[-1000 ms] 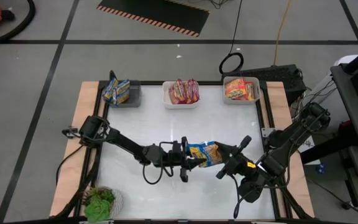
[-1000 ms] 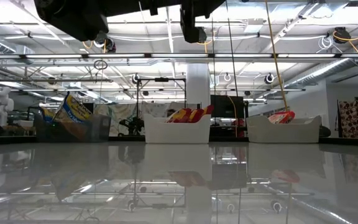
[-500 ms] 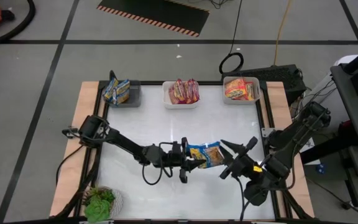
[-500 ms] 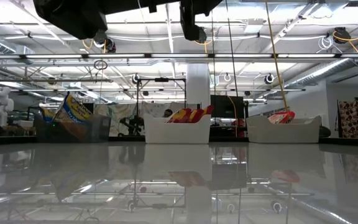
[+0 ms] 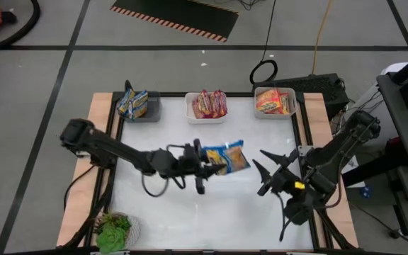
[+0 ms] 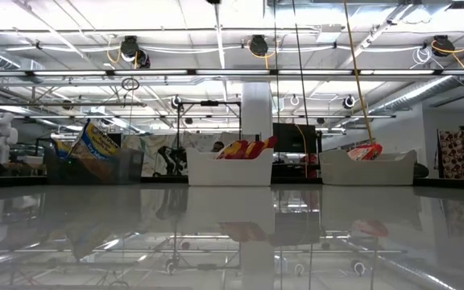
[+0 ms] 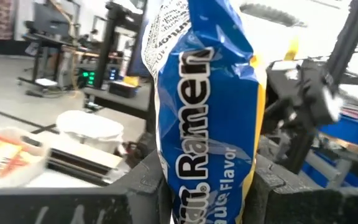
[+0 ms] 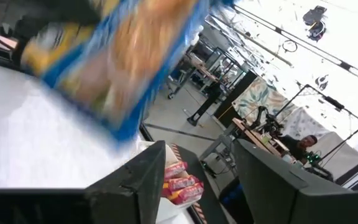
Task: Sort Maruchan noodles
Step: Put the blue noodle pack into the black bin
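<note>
A blue-and-yellow Maruchan noodle packet (image 5: 227,157) hangs over the table's middle, with my left gripper (image 5: 204,166) shut on its left end. In the left wrist view the packet (image 7: 204,106) stands between the two dark fingers. My right gripper (image 5: 262,170) is open just right of the packet and touches nothing. In the right wrist view the packet (image 8: 123,56) shows as a blur beyond the spread fingers (image 8: 145,180). Neither gripper shows in the low view. My left gripper pinches the packet's left short end (image 7: 197,186) between its two fingers. The fingers (image 7: 145,183) come roughly level from the table's left. The packet is lifted clear of the table and sticks out past the fingertips toward the right, printed face up.
Three bins stand along the far edge: a dark one with blue packets (image 5: 137,105), a white one with red packets (image 5: 207,105), and a white one with orange packets (image 5: 275,100). A green plant (image 5: 115,229) sits at the near left corner. Wooden rails (image 5: 98,142) frame the white tabletop.
My right gripper has opened, let go of the packet's right end and drawn back toward the table's right edge. My left gripper has kept its hold and carried the packet up and toward the far edge. Both arms have left the low view.
</note>
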Robot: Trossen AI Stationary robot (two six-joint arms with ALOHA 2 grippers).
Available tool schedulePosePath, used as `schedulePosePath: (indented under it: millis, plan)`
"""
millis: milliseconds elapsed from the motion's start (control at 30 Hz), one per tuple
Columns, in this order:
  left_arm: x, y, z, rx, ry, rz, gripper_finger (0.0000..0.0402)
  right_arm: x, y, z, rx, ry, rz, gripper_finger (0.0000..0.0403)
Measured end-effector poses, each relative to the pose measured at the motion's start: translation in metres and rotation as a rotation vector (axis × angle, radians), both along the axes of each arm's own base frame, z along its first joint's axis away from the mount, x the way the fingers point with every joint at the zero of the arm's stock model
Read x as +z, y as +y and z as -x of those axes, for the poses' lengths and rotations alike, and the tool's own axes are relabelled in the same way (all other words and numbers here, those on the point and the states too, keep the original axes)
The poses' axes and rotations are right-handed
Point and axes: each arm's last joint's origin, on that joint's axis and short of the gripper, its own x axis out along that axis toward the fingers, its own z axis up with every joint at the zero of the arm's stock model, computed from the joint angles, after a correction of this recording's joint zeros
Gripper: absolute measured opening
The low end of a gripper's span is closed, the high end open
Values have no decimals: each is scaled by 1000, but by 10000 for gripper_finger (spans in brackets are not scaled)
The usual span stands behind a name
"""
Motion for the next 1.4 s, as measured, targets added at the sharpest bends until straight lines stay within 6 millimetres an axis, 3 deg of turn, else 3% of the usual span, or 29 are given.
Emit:
schedulePosePath:
  millis: [233, 467, 833, 1067, 1400]
  plan:
    - [49, 29, 38, 52, 33, 90, 121, -6, -24, 19, 64, -33, -150, 175]
    - [72, 57, 65, 115, 54, 187, 121, 1, -39, 26, 194, -86, -376, 171]
    - [66, 99, 72, 291, 144, 255, 120, -6, -37, 17, 488, 109, -642, 171]
    - [55, 118, 72, 321, 246, 300, 120, -7, -38, 16, 527, 155, -591, 165]
    - [60, 130, 75, 335, 331, 309, 120, -7, -46, 10, 492, 161, -552, 73]
